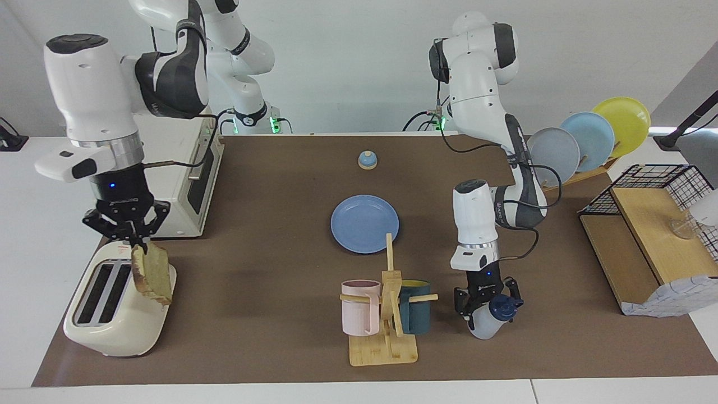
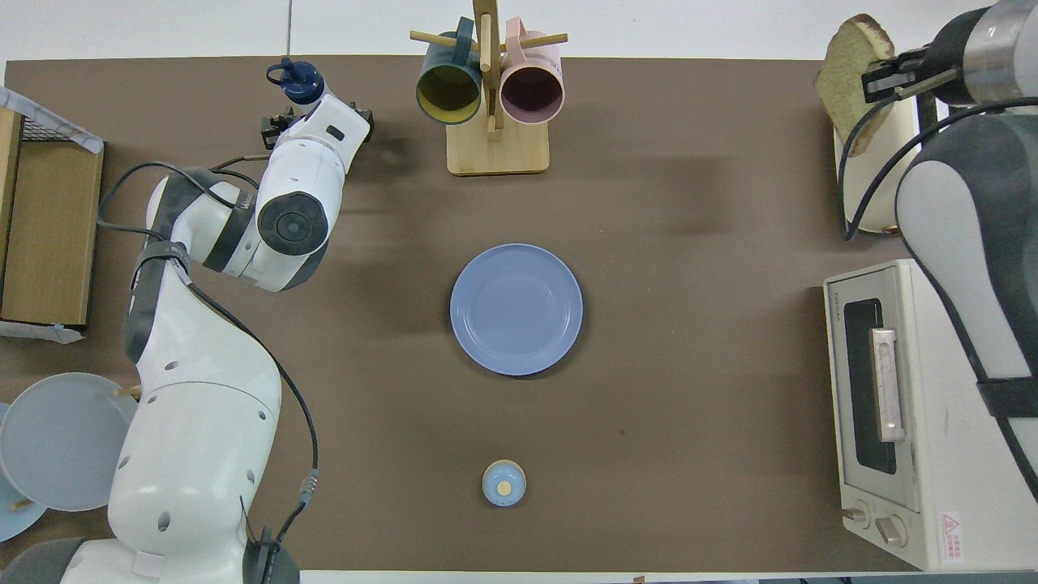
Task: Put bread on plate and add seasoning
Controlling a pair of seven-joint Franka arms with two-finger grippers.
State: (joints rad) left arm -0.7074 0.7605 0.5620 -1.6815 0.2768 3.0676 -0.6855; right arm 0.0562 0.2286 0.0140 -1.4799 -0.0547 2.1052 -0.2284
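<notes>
While the bread [image 1: 152, 273] is kept clenched on end in the right gripper [image 1: 134, 242] over the toaster [image 1: 120, 317] at the facing view's lower corner, the plate [image 1: 364, 223] is found mid-frame, well apart, and the seasoning [image 1: 486, 328] is straddled by the released left gripper [image 1: 487, 307].

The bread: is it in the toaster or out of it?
Out: the bread hangs from the right tool, clear above the toaster.

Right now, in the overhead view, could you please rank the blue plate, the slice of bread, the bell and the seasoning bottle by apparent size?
1. plate, clearly largest.
2. bread, though it is lifted toward the camera and seen at a slant, so its size is unsure.
3. bell and seasoning bottle: unranked, since the left arm partly covers the bottle.
</notes>
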